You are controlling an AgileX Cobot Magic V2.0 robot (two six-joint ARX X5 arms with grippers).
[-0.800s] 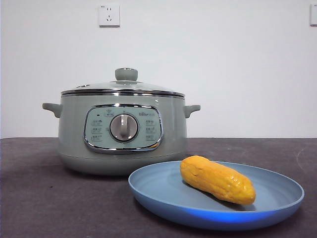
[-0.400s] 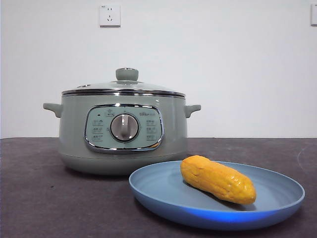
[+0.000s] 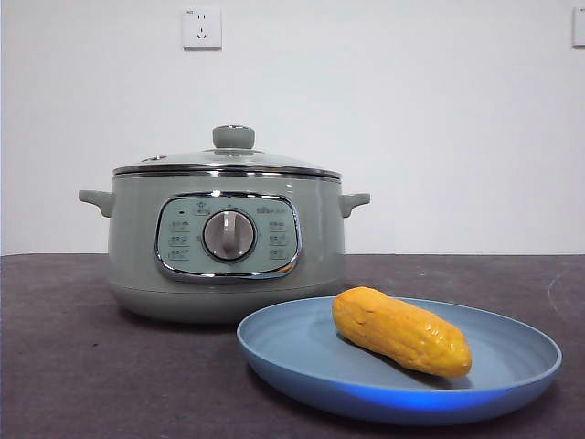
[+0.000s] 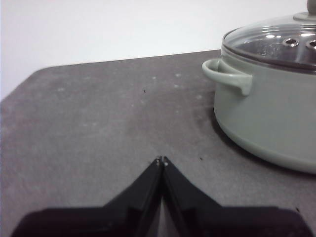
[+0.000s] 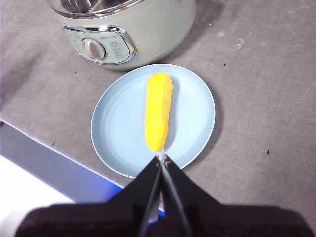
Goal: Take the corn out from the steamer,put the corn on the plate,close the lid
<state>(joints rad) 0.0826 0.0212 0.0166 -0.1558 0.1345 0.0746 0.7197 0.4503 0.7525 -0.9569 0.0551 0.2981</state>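
Observation:
The yellow-orange corn [image 3: 402, 331] lies on the light-blue plate [image 3: 512, 366] in front of the sage-green steamer [image 3: 137, 265]. The glass lid [image 3: 228, 161] with its green knob sits closed on the steamer. My right gripper [image 5: 162, 158] is shut and empty, high above the plate [image 5: 118, 128] and the corn [image 5: 159, 111]. My left gripper [image 4: 162, 160] is shut and empty over bare table, beside the steamer [image 4: 266, 113] and its lid [image 4: 276, 42]. Neither gripper shows in the front view.
The dark grey table [image 3: 73, 366] carries everything. Its front edge [image 5: 49, 153] runs close to the plate in the right wrist view. A white wall with a socket [image 3: 202, 27] stands behind.

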